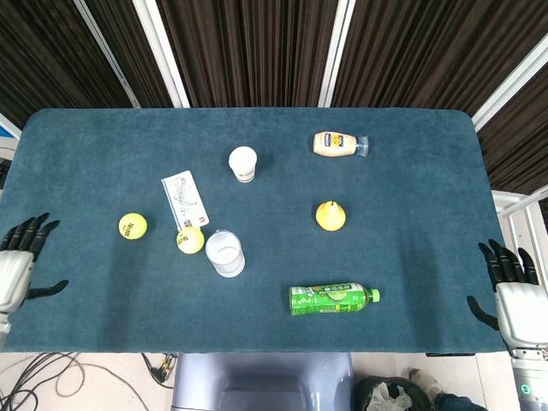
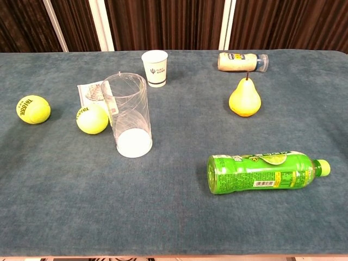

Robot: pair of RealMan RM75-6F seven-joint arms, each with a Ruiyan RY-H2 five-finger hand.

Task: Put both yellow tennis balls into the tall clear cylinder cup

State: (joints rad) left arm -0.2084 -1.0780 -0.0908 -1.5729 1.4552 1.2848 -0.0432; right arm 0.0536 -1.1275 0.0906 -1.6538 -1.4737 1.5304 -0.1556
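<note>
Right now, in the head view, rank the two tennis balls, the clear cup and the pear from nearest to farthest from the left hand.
From the left hand, at the table's left edge:
1. Outer tennis ball, farthest left.
2. Inner tennis ball, just left of the cup.
3. Clear cylinder cup, upright, near the centre.
4. Pear, on the right half.
</note>
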